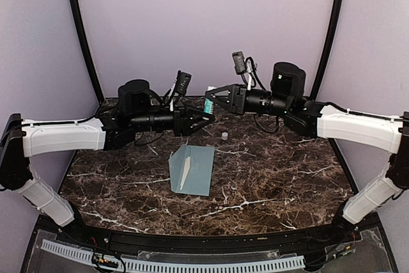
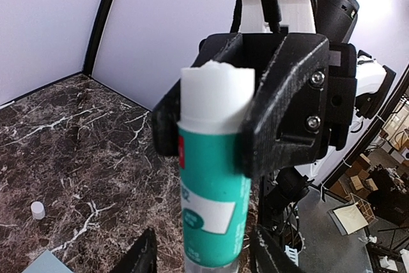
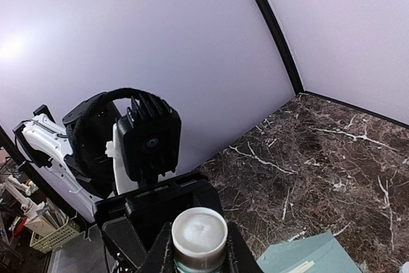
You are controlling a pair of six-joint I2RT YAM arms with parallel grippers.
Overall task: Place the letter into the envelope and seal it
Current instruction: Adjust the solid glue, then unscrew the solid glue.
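On the table (image 1: 287, 177), the envelope (image 1: 193, 169) lies apart from all fingers (image 1: 201, 114).

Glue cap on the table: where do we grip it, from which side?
Pinch the cap across its round side wall, coming straight down from above. It looks to stand on end on bare table, apart from the envelope, so both sides are free. Use the left gripper: the right gripper holds the glue stick.
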